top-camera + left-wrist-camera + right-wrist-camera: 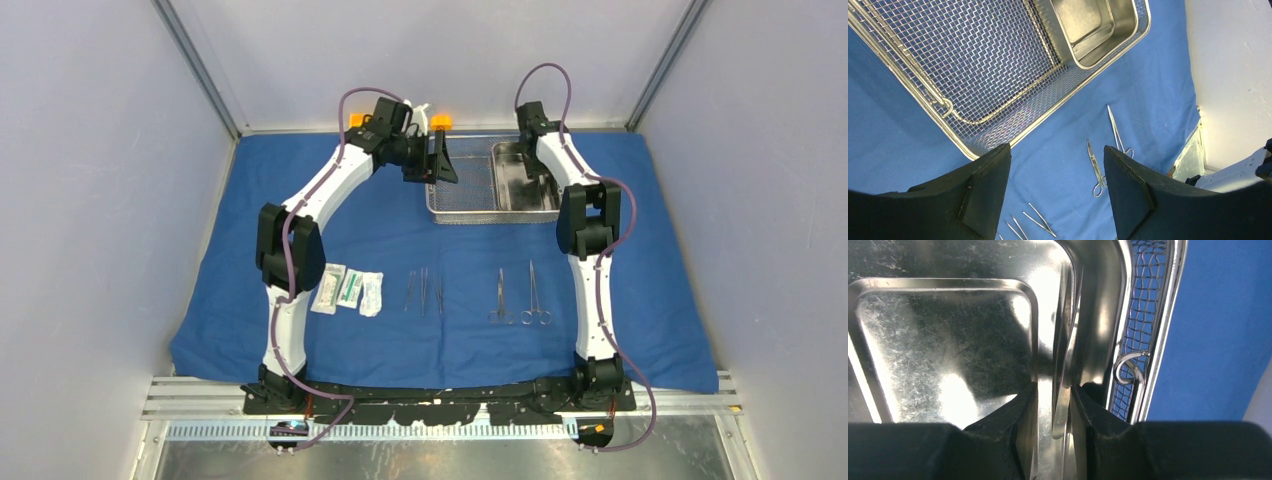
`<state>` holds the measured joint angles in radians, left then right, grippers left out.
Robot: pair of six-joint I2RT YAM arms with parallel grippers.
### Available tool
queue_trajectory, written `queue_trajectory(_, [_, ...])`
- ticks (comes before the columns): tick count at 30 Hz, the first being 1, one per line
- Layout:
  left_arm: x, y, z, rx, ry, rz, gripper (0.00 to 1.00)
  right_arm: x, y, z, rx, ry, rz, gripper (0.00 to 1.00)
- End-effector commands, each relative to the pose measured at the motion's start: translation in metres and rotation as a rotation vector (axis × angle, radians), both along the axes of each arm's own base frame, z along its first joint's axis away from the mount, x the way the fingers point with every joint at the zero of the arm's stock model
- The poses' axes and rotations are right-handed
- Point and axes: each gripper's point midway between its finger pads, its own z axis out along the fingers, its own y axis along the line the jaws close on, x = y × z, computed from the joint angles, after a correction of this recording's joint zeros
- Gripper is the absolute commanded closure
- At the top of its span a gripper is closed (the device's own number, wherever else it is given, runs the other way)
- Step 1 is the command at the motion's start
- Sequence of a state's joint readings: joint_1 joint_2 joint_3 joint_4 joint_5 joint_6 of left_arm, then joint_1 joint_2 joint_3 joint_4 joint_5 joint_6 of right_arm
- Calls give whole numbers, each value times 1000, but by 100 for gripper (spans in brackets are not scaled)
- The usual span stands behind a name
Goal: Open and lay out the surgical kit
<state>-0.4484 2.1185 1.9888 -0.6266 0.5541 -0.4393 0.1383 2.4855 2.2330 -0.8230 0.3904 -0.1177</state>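
While right tool [1054, 386] straddles tweezers in tray [948, 340], jaws slightly parted, left tool [1057, 149] hangs wide, empty, near mesh basket [973, 60].

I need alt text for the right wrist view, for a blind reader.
The right gripper straddles metal tweezers lying in the solid steel tray, one black finger on each side. The tray sits inside the steel mesh basket, which rests on blue cloth.

We see a robotics lab cell: pale wall panels [90, 200] in aluminium framing [198, 70] enclose a table [190, 398] under blue cloth [450, 240], robot arms [318, 192] bolted along its near edge.
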Motion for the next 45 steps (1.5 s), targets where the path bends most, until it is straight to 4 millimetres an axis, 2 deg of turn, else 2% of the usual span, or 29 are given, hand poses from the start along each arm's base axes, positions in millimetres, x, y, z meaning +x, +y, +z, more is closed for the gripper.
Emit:
queue_trajectory(1, [3, 0, 8, -33, -16, -7, 30, -6, -12, -8, -4, 39, -47, 65])
queue_trajectory(5, [3, 0, 7, -33, -14, -7, 30, -8, -16, -21, 10, 72, -60, 70])
queue_trajectory(11, [2, 0, 8, -36, -14, -7, 30, -12, -17, -32, 29, 103, -60, 73])
queue_trajectory(19, [1, -1, 7, -37, 3, -10, 30, -13, -8, -34, 189, 118, -65, 82])
queue_trajectory(24, [2, 0, 7, -31, -2, -3, 29, -9, 1, -22, 240, 77, -42, 87])
queue_trajectory(37, [3, 0, 8, -31, -5, -3, 29, 9, 13, 29, 312, -92, -2, 97])
queue_trajectory(41, [3, -1, 9, -34, -8, -5, 29, 10, 11, 33, 298, -103, 3, 98])
queue_trajectory(45, [3, -1, 9, -36, -5, -5, 29, 11, 11, 39, 235, -114, 30, 95])
